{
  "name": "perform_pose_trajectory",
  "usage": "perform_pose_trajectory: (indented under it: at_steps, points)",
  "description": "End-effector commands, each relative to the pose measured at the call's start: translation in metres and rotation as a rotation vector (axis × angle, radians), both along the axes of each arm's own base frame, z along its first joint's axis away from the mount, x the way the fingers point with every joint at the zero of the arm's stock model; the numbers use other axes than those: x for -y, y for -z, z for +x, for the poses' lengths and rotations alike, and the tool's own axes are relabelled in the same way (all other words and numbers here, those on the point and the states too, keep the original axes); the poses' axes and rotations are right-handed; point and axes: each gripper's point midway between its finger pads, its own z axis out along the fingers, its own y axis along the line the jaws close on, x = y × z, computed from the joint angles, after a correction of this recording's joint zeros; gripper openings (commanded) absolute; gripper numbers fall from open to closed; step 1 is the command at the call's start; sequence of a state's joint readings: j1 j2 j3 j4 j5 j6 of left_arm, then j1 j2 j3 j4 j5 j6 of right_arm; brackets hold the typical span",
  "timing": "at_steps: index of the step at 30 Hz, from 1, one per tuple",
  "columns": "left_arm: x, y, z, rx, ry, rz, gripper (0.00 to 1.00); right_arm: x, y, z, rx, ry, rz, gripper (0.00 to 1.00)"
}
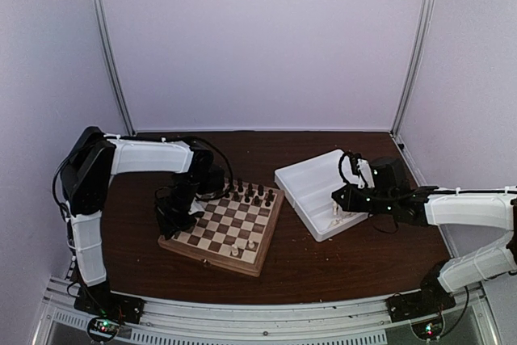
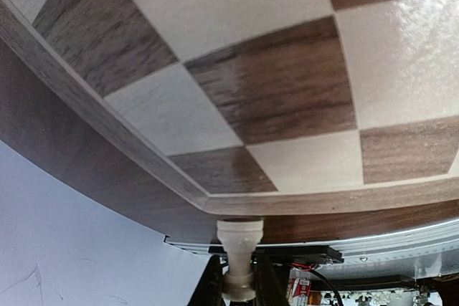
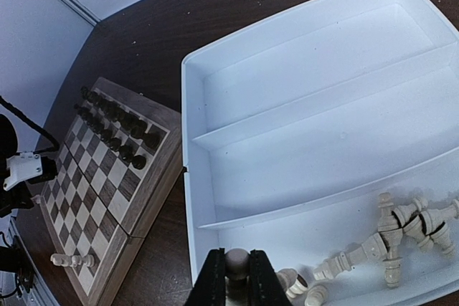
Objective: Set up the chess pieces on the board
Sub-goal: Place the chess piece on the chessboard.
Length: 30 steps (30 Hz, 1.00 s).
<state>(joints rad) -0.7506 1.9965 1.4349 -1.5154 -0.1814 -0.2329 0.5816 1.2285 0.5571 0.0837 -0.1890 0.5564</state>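
The board (image 1: pixel 222 228) lies left of centre, and it fills the left wrist view (image 2: pixel 272 91). My left gripper (image 2: pixel 239 277) is shut on a cream chess piece (image 2: pixel 239 245), whose base sits just over the frame at the board's left corner (image 1: pixel 174 220). Two cream pieces (image 3: pixel 72 260) stand on the board's near edge. My right gripper (image 3: pixel 237 277) is shut on another cream piece (image 3: pixel 237 261), round head showing, above the near compartment of the white tray (image 3: pixel 301 141). Several cream pieces (image 3: pixel 391 238) lie loose in that compartment.
Dark pieces (image 1: pixel 250 194) stand in two rows along the board's far side. The white tray (image 1: pixel 303 179) sits right of the board, close to its edge, and its two farther compartments hold nothing. White walls enclose the brown table.
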Motion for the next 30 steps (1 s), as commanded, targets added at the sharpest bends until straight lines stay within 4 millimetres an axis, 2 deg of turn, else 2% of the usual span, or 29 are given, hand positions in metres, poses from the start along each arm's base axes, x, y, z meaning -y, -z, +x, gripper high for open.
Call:
perform_pose_trajectory:
  at_steps: [1,6,9,12,15,18,25,29,30]
  points:
    - [-0.004,-0.002,0.006,-0.014,0.019,0.019,0.01,0.003,-0.010,0.003,0.030,0.022,0.028,0.03]
    - [-0.004,0.004,0.007,-0.028,0.026,0.032,0.02,0.002,-0.010,0.003,0.029,0.020,0.029,0.03]
    - [-0.003,0.003,0.012,-0.012,0.032,0.033,0.07,0.002,-0.010,0.003,0.028,0.020,0.030,0.03]
    - [0.000,0.003,0.016,0.001,0.035,0.023,0.09,0.002,-0.009,0.003,0.026,0.021,0.028,0.03]
    - [0.001,0.002,0.019,0.009,0.040,0.024,0.17,0.002,-0.008,0.003,0.025,0.021,0.029,0.03]
    - [0.001,0.002,0.017,-0.001,0.042,0.022,0.30,0.002,-0.008,0.004,0.024,0.023,0.028,0.03]
    - [0.002,-0.003,0.018,0.011,0.032,0.014,0.37,0.002,-0.008,0.004,0.024,0.023,0.030,0.03]
    - [0.009,-0.015,0.012,0.019,0.003,-0.048,0.48,0.001,-0.009,0.005,0.024,0.022,0.030,0.03]
    - [0.011,-0.018,0.009,0.013,-0.007,-0.070,0.56,0.001,-0.009,0.005,0.025,0.022,0.031,0.03]
